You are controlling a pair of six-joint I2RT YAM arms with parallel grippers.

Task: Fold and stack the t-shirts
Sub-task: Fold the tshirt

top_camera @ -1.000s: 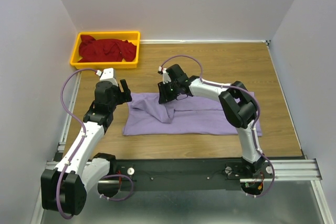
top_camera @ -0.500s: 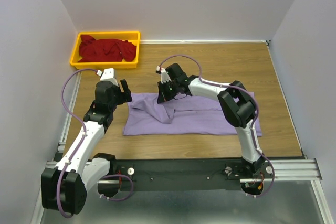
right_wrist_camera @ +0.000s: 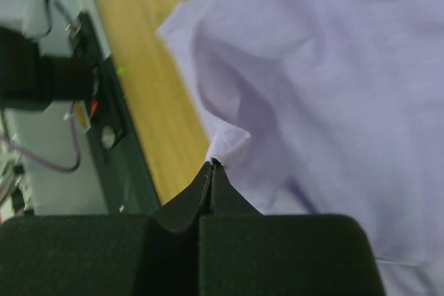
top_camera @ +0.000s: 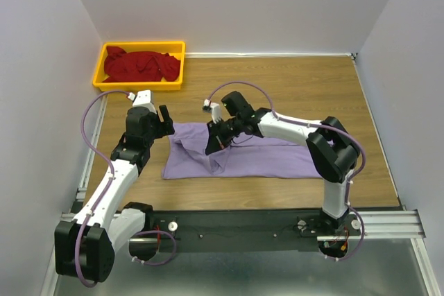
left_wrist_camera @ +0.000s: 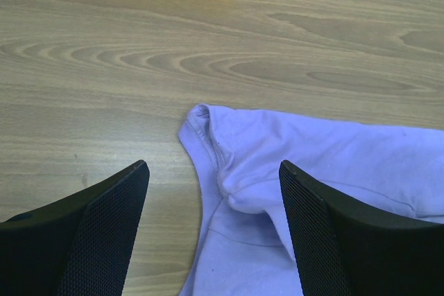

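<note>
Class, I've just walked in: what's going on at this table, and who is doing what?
Two robot arms are working on a purple t-shirt spread on the wooden table. The right claw is shut on a pinch of its fabric near the left end, where the cloth is bunched. The left claw hangs open over the shirt's far left corner, holding nothing. Red clothing lies crumpled in the yellow bin at the table's far left.

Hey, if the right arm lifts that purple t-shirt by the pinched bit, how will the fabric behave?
Probably floppy: the purple t-shirt drapes in soft folds at the right gripper. It looks thin and light, so likely easy to lift. The rest may drag across the table.
</note>
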